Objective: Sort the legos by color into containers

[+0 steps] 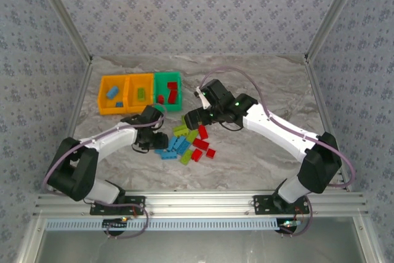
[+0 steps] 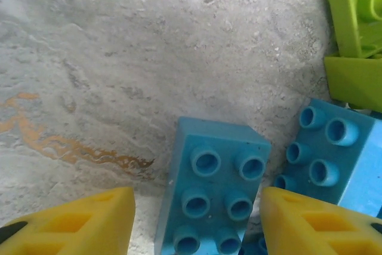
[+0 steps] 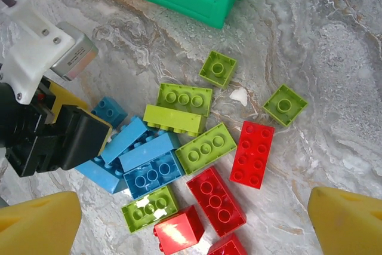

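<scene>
Sorting partly done. Bins sat at 11 o'clock on the desk (image 1: 265, 84): left orange bin (image 1: 103, 100) held blue, middle orange bin (image 1: 140, 111) one lime, green bin (image 1: 167, 75) several reds. A mixed pile (image 1: 188, 143) lay loose mid-desk, so most work was judged left. Left fingers (image 2: 77, 222), half-narrowed, straddled a blue brick (image 2: 215, 195) at the pile's 9 o'clock edge, a gap on one side. Right fingers (image 3: 36, 225) were wide and empty above the pile.
</scene>
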`<state>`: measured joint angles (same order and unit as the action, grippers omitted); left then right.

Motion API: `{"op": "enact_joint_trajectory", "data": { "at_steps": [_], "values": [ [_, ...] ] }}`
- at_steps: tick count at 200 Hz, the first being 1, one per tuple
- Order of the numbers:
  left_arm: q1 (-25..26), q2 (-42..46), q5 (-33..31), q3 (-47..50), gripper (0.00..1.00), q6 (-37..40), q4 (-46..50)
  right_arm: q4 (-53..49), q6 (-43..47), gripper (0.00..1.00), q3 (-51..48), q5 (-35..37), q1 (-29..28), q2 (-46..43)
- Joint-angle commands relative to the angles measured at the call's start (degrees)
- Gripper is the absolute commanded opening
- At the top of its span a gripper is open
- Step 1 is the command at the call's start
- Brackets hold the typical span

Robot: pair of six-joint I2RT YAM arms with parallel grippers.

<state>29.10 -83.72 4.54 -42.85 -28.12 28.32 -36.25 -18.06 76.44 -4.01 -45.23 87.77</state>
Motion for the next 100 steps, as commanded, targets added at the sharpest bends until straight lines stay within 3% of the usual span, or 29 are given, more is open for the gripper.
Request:
{"op": "enact_joint_trajectory", "data": {
  "at_steps": [1,31,53,77,100],
  "values": [
    [0.8,-2.1,-0.3,-0.2,0.54,0.6,-1.4,-1.7,-1.2,1.00,1.5,-1.4,0.1,0.3],
    [1.7,-3.8,-6.8,-1.5,0.39,-0.2,1.1,-1.6,-1.5,1.00,0.8,-2.2,-0.1,-0.3],
    [1.7,0.6,-10.1,-1.7,0.29,-2.1,1.1,0.3,-1.3,1.00,-0.4,-7.2,-0.3,-1.3],
    [0.7,7.4,-16.9,-4.2,0.27,-3.8,1.6,4.0,-0.8,1.00,-2.1,-14.2,-0.4,-2.3],
    [-4.2,9.5,-21.8,-9.5,0.27,-3.3,2.4,4.5,-0.7,1.00,-3.1,-13.3,-0.4,-3.3]
  ]
}}
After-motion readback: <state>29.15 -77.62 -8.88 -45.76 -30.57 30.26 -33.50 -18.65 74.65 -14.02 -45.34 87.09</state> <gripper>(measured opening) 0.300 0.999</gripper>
